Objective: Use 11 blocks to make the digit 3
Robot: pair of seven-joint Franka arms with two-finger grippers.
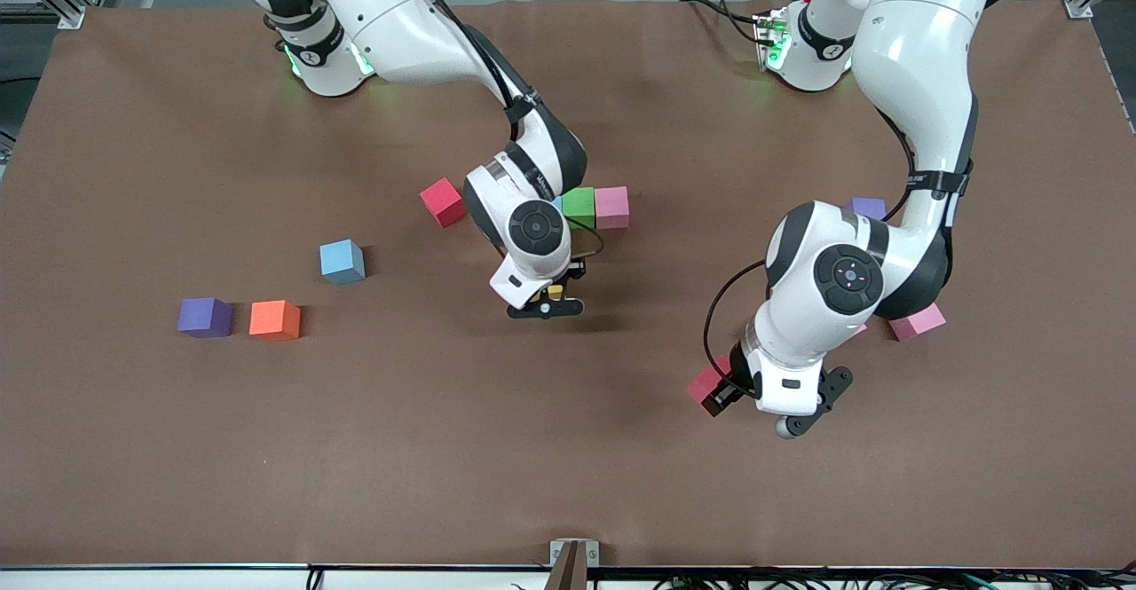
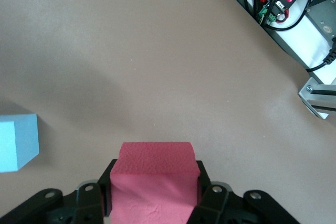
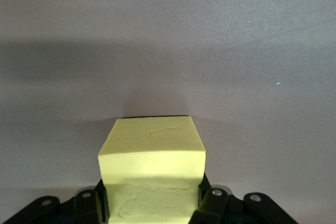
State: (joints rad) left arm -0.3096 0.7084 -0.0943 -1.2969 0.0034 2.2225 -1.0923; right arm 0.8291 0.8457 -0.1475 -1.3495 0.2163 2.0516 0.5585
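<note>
Blocks are clamped in both grippers, ready for you to place: the right gripper's fingers hold a yellow block near the green block, and the left gripper's hold a pink block above bare table.

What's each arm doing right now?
Left tool holds pink block. Right tool holds yellow block. Green block placed. Nothing blocking.
</note>
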